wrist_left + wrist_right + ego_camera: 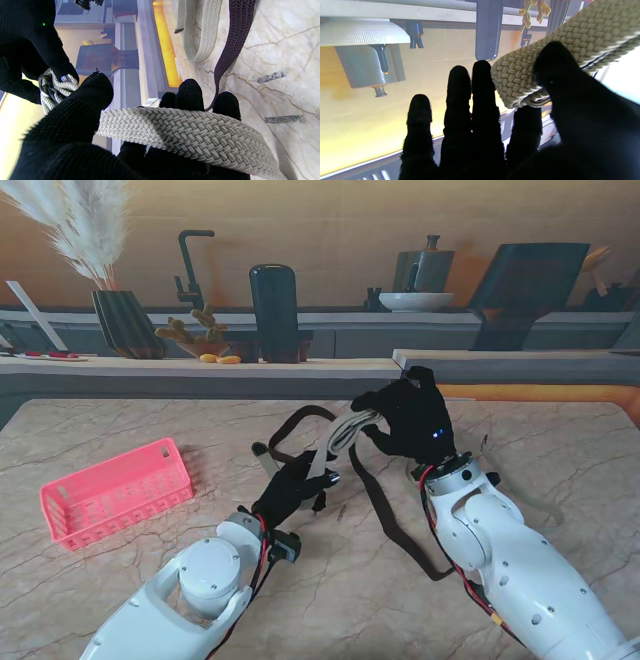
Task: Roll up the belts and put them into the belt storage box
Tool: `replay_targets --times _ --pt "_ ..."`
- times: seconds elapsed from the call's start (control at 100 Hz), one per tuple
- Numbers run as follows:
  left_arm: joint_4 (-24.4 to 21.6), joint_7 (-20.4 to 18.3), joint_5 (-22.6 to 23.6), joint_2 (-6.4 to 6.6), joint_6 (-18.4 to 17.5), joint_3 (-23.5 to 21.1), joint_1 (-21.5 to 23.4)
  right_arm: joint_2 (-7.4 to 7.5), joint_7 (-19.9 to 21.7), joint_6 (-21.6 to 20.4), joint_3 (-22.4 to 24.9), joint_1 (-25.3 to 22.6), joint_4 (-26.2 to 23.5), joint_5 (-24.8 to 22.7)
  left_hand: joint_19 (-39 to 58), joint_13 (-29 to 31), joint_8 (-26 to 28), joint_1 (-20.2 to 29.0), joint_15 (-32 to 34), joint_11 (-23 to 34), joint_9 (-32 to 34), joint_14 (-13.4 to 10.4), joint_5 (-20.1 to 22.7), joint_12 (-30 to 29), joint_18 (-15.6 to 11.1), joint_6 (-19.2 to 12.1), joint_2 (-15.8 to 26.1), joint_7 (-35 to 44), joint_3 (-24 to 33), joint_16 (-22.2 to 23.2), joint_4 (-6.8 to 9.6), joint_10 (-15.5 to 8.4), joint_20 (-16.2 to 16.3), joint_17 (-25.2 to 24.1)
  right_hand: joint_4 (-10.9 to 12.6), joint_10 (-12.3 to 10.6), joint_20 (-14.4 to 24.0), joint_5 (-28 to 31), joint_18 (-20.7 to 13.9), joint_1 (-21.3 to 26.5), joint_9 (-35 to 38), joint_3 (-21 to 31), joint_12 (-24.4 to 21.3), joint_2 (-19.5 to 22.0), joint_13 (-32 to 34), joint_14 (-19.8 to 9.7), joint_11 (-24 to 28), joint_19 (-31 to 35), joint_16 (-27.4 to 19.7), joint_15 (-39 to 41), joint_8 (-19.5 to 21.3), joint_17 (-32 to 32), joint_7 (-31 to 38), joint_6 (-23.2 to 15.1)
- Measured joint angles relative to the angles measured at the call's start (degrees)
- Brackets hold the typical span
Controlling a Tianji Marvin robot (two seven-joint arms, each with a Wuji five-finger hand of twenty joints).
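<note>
The pink slotted plastic storage box sits well left of the two hands and holds no belt I can see, so every roll is yet to go in. The long dark brown woven belt trails loose right of the box, unrolled. The beige braided belt is part-coiled: the right hand pinches the coil between thumb and forefinger, its other fingers straight, while the left hand grips the free strap.
</note>
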Motion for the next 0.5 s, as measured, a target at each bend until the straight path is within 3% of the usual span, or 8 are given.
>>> replay_targets --times 0.1,0.27,0.5 --pt "0.5 3.5 1.4 -0.59 -1.5 1.5 -0.4 -0.79 0.3 1.0 -1.3 0.4 0.4 2.6 0.1 0.1 0.0 0.0 0.6 0.0 -0.1 0.1 -0.4 0.0 0.0 0.0 0.0 0.3 0.3 0.0 0.01 0.0 0.0 -0.2 0.0 0.1 -0.4 0.0 0.0 0.0 0.0 0.0 0.0 0.0 0.0 0.1 0.8 0.1 0.3 0.0 0.0 0.0 0.4 0.4" --pt "2.1 4.5 -0.8 -1.83 -3.0 2.3 -0.9 -2.15 -0.2 2.1 -5.0 2.3 3.5 6.5 -1.3 -1.2 0.0 0.0 0.5 -3.6 -3.4 0.8 -1.7 -4.3 -0.6 0.0 0.0 0.9 0.8 0.0 0.01 -0.1 -0.1 -2.0 0.0 0.3 -0.5 0.0 0.0 0.0 0.0 0.0 0.0 0.0 0.0 0.2 1.0 0.3 0.3 0.6 0.0 0.0 0.8 0.8" --pt "4.3 7.2 -1.3 -2.88 -6.1 3.5 -1.5 -3.80 0.1 2.9 -8.2 3.9 6.5 10.9 -8.5 -9.8 -1.0 -2.0 -10.0 -8.6 -12.1 0.9 -7.2 -10.3 -1.9 0.0 1.1 0.9 -1.9 -2.0 0.02 -0.6 -2.7 -7.6 0.2 1.2 -0.5 0.0 0.0 0.5 0.0 0.0 0.0 0.2 0.0 0.7 1.6 0.4 0.3 0.7 0.2 0.0 1.2 2.2"
